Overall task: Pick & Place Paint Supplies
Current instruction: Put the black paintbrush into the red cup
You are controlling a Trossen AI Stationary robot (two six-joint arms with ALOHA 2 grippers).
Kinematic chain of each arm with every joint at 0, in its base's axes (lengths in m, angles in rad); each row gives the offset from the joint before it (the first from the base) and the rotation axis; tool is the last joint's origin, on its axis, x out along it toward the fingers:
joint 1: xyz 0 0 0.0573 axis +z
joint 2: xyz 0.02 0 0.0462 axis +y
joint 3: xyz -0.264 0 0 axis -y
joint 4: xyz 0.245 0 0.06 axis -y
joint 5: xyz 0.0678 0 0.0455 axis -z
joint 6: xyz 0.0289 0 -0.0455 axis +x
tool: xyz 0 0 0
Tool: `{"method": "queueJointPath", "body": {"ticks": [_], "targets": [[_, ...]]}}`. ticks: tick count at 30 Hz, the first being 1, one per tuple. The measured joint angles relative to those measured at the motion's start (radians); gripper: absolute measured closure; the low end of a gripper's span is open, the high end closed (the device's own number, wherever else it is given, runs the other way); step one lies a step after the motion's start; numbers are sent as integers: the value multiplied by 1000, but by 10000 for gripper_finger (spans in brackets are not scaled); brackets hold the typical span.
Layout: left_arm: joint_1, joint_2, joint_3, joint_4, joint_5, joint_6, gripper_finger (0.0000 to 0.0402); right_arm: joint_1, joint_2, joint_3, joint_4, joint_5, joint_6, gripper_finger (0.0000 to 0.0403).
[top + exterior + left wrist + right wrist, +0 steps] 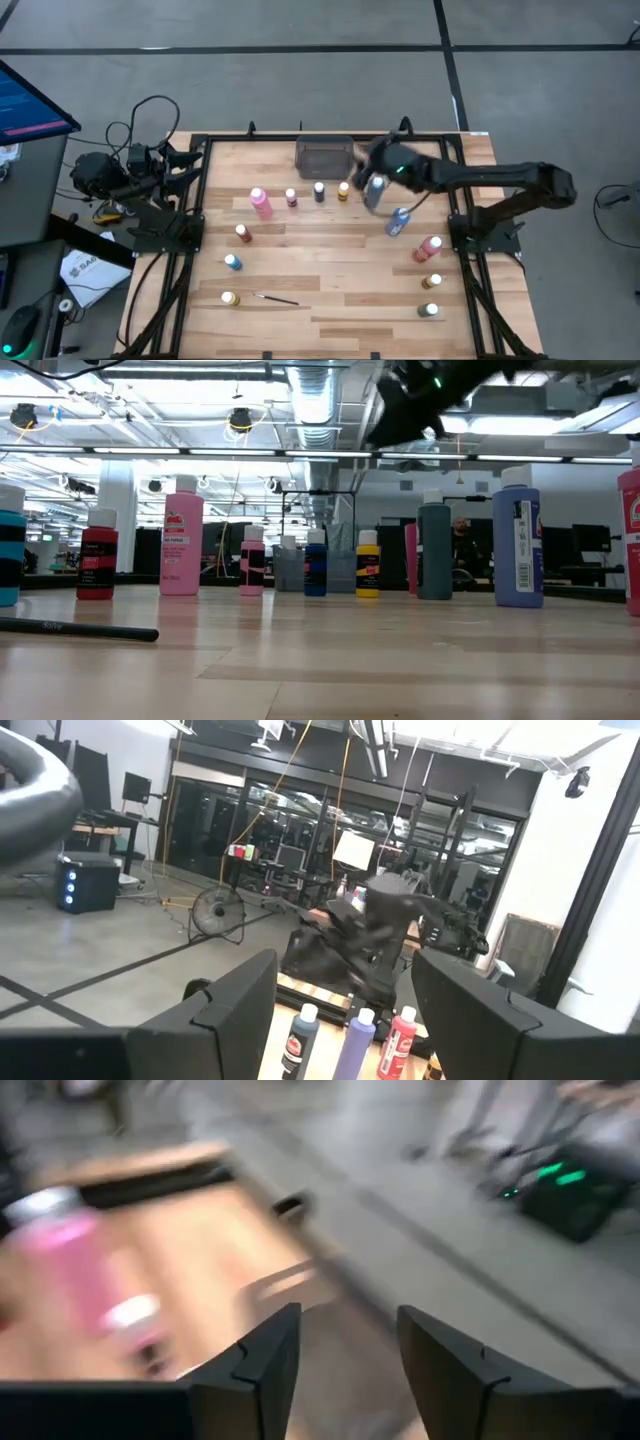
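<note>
Several small paint bottles stand upright on their bases on the wooden table (340,270): a pink one (260,203), a dark blue one (319,192), a yellow one (343,191), a grey one (376,190) and a lavender one (398,222). A thin dark brush (275,298) lies flat near the front left. My right gripper (350,1315) hangs open above the table's far middle, near the grey tray (323,157), with nothing between its fingers. My left gripper (345,965) waits open off the table's left edge.
More bottles stand along the right side (428,248) and at the front left (230,298). The black frame rail (195,200) runs along the table's edges. Bare wood lies in the middle and front of the table. A person sits in the room behind (462,550).
</note>
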Motion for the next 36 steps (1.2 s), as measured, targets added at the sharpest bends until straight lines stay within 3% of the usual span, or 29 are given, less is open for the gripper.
{"method": "queueJointPath", "body": {"ticks": [6,12,21,36], "targets": [[0,0,0,0,0,18,176,209,264,334,-302,-1,137,240],[0,0,0,0,5,17,176,340,537,626,-316,0,149,233],[0,0,0,0,53,18,176,417,843,954,-311,-31,152,233],[0,0,0,-7,100,18,176,469,1214,1290,-298,-118,157,242]]}}
